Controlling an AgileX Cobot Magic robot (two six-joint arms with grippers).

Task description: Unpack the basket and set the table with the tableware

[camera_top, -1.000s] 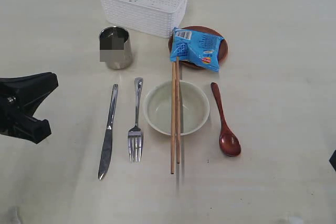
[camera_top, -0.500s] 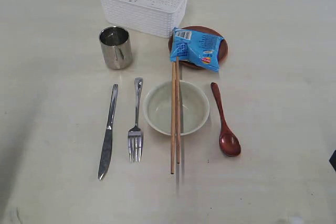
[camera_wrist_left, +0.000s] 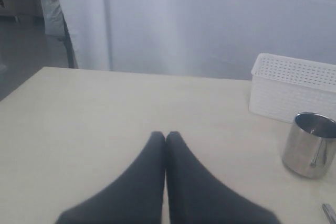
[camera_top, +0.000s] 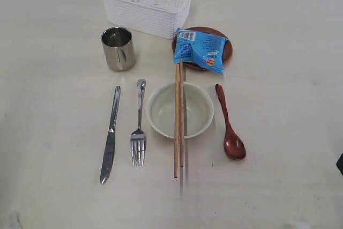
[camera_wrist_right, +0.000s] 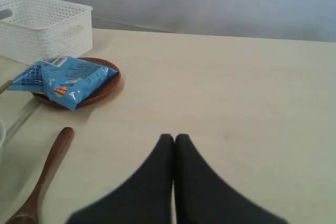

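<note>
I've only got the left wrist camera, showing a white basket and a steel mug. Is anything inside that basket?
Observer: In the exterior view the basket looks empty.
Operator: Where did the chopsticks end up?
Observer: The chopsticks lie side by side across the bowl, resting on its rim.
Operator: And the right gripper?
Observer: The right wrist view shows the right gripper shut, holding nothing, above the table beside the wooden spoon.

Soft, even light, faint shadows; the mug (camera_top: 118,48) glints, and the wrist views are hazy, blurred up close.
</note>
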